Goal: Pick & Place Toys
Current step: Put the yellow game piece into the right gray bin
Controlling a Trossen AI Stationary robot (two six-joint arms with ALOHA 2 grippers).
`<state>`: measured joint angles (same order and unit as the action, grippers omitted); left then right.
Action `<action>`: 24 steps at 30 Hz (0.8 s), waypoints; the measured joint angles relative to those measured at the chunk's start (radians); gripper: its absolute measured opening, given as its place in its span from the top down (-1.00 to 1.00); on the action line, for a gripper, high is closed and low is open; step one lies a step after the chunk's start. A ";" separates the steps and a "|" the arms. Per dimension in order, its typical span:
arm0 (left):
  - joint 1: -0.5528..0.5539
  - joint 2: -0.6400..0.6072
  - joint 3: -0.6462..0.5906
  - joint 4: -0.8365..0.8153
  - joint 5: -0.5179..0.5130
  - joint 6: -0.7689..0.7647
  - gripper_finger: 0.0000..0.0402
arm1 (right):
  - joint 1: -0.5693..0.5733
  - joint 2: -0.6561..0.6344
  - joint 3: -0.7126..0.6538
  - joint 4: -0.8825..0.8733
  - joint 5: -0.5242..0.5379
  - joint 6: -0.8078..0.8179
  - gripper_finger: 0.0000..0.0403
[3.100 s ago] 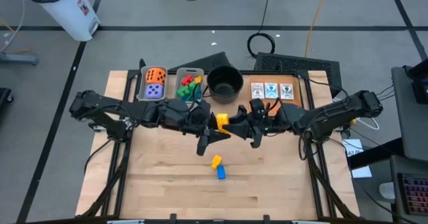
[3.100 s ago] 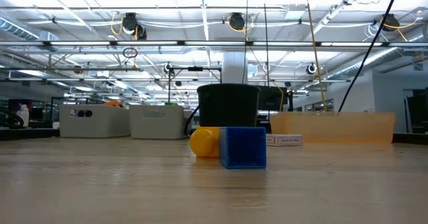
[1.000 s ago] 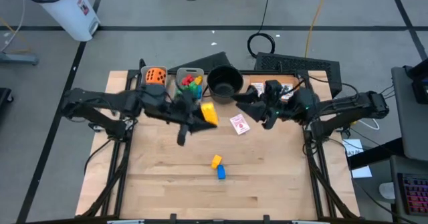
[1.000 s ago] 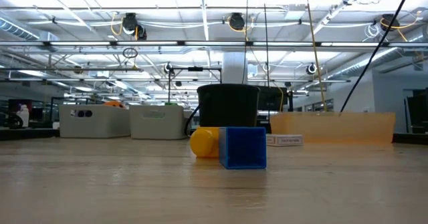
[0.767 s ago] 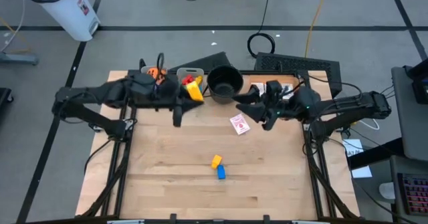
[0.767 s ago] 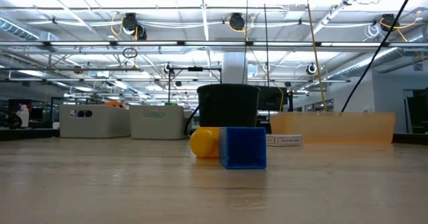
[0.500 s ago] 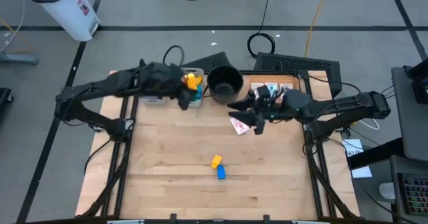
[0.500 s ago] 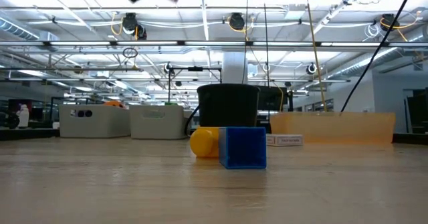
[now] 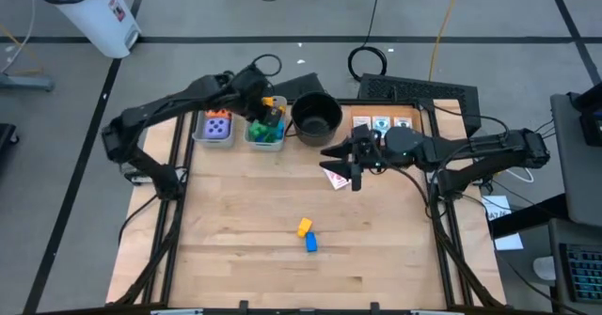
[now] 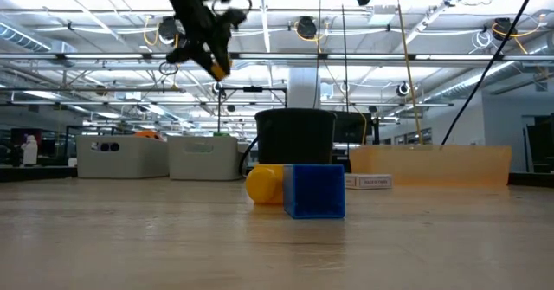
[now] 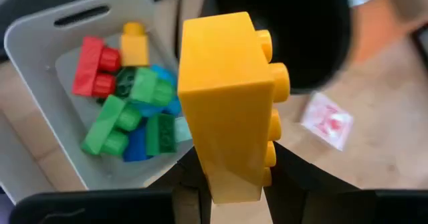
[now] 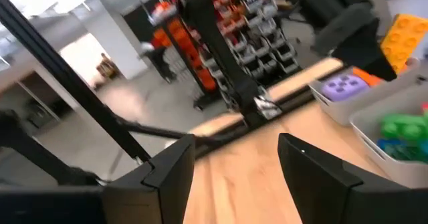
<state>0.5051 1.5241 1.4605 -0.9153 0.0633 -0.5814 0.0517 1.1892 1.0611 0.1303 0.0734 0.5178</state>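
Note:
A yellow studded block (image 11: pixel 227 97) hangs in my left gripper (image 9: pixel 267 110), above the grey bin (image 9: pixel 265 133) at the table's far left, which holds red, green, blue and yellow blocks (image 11: pixel 130 110). The low view shows that gripper (image 10: pixel 210 46) high over the bins. My right gripper (image 9: pixel 344 161) hovers open at the table's middle right, with nothing between its fingers (image 12: pixel 170 174). A picture card (image 9: pixel 333 177) lies flat on the table just below it. A yellow block (image 9: pixel 304 227) and a blue block (image 9: pixel 310 244) rest on the table toward the near edge. My left gripper pinches the yellow block between its two fingers at the block's near end (image 11: pixel 234 180); one finger is on the studded side, the other on the opposite face. The fingers slant down from the far left. The block sticks out past the fingertips, clear of the bin.
A round black pot (image 9: pixel 316 118) stands right of the block bin. A second grey bin (image 9: pixel 214 127) at the far left holds a purple die (image 9: pixel 217 125). More picture cards (image 9: pixel 381 125) lie in a tray at the far right. Bare wood spreads around the two loose blocks.
My left gripper has carried the yellow block from the table's middle toward the far edge, over the block bin, sinking and tipping downward as it turned. My right gripper has shifted slightly toward the table's far edge, above the card, which lies still.

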 joint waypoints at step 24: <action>0.122 0.341 -0.001 -0.120 0.192 0.231 0.52 | 0.000 0.000 0.000 -0.240 -0.076 -0.059 0.00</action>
<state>0.6266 1.8648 1.4597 -1.0352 0.2555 -0.3505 0.0518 1.1892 1.0611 -0.1101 -0.0029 0.4583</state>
